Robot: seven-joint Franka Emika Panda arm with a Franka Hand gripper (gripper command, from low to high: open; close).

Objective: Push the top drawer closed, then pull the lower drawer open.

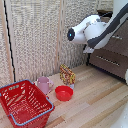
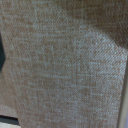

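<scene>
I am reading the exterior view from its left to its right. A red basket is sitting at the near left corner of the wooden floor. Just beside it, toward the woven screen wall, a pink cup is standing upright. A red bowl is lying near the floor's middle, with a yellow-and-brown patterned item just behind it; I cannot tell what that item is.

The arm is reaching in from the upper right, its white wrist hanging in front of the cabinet. The gripper is hidden behind the wrist housing, so I cannot tell whether its fingers are spread or pressed together. The wrist view is showing only blurred woven fabric, which does not settle it either.

The top drawer is at the far right edge, mostly covered by the arm; I cannot judge how far it is standing out. The lower drawer is directly beneath it, its silver bar handle showing.

My judgement: the push on the top drawer is the step in hand. To do it well, I am planning to:
- turn the wrist until the drawer front is filling the wrist view;
- press flat on the front, near its centre, so it is not racking;
- push straight along the slide, slowly, and stop at resistance.
</scene>
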